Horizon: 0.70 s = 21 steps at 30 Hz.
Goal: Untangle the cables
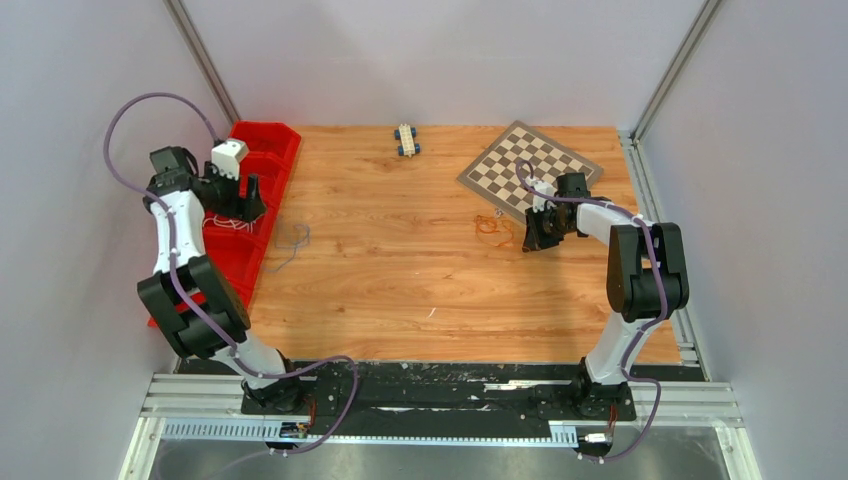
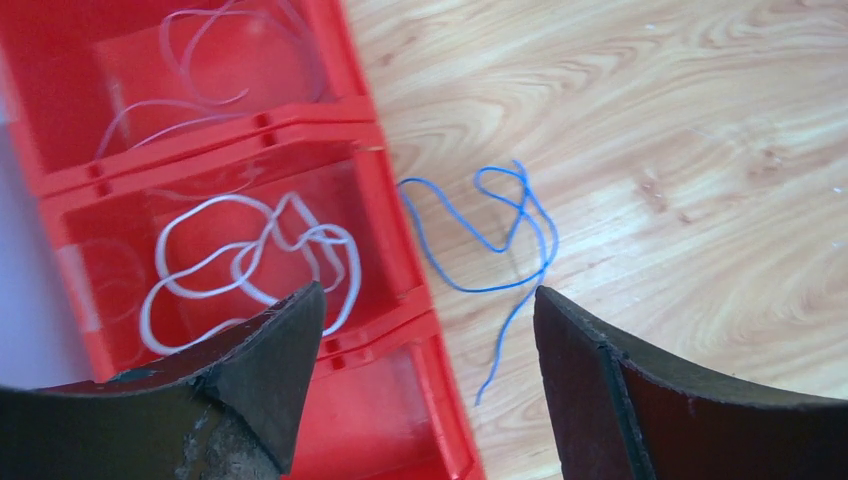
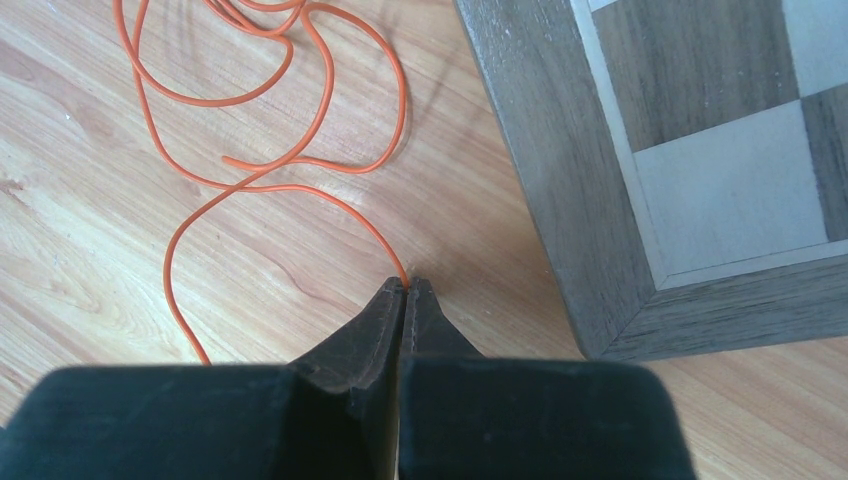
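The cables lie apart. In the left wrist view a white cable (image 2: 220, 199) is coiled in the middle compartment of the red bins (image 2: 385, 215). A paler one (image 2: 200, 100) lies in the compartment above. A blue cable (image 2: 480, 290) loops on the wood just beside the bins. My left gripper (image 2: 428, 292) hangs open over the bin's edge with nothing between its fingers. In the top view it is at the bins (image 1: 240, 200). My right gripper (image 3: 407, 285) is shut on one end of the orange cable (image 3: 404, 100), which loops away over the table (image 1: 488, 226).
A wooden chessboard (image 3: 700, 150) lies right beside my right gripper (image 1: 530, 238), its corner close to the fingers. A small toy car (image 1: 406, 139) stands at the far edge of the table. The red bins (image 1: 265, 140) run along the left edge.
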Tool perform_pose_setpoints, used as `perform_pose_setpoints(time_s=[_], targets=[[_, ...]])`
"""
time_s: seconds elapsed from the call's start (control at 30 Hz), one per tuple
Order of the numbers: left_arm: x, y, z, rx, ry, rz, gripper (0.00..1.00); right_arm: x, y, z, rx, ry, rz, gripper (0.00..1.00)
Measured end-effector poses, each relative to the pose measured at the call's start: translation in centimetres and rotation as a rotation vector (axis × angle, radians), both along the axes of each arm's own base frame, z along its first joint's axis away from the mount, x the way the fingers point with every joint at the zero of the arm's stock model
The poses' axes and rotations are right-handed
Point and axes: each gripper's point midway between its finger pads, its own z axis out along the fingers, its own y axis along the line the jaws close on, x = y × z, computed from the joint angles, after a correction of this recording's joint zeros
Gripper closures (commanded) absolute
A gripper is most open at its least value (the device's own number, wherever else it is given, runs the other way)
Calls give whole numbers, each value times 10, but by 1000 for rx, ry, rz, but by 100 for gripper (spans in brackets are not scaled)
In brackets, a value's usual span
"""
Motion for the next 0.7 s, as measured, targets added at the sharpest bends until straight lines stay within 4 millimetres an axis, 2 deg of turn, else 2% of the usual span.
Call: perform_pose_setpoints(time_s=[0.1, 0.23, 0.3, 0.43, 0.57, 0.63, 0.67, 0.7], targets=[[-3, -23, -6, 12, 15, -60, 10, 0, 0, 0, 0, 0, 0, 100], [-13, -51, -47, 16, 128, -113, 5, 0, 0, 0, 0, 0, 1, 100], [-18, -59, -68, 16, 188, -119, 1, 0, 0, 0, 1, 0, 1, 100], [-23, -59, -98, 27, 275, -86, 1, 0, 0, 0, 0, 0, 1, 100], [-25, -59, -119, 56, 316, -64, 12, 0, 0, 0, 1, 0, 0, 100], [-25, -60, -128, 64, 340, -60, 25, 0, 0, 0, 1, 0, 0, 100], [-24, -62, -133, 66, 349, -61, 28, 0, 0, 0, 1, 0, 0, 100], [-24, -63, -137, 65, 360, -61, 38, 0, 0, 0, 1, 0, 0, 100]])
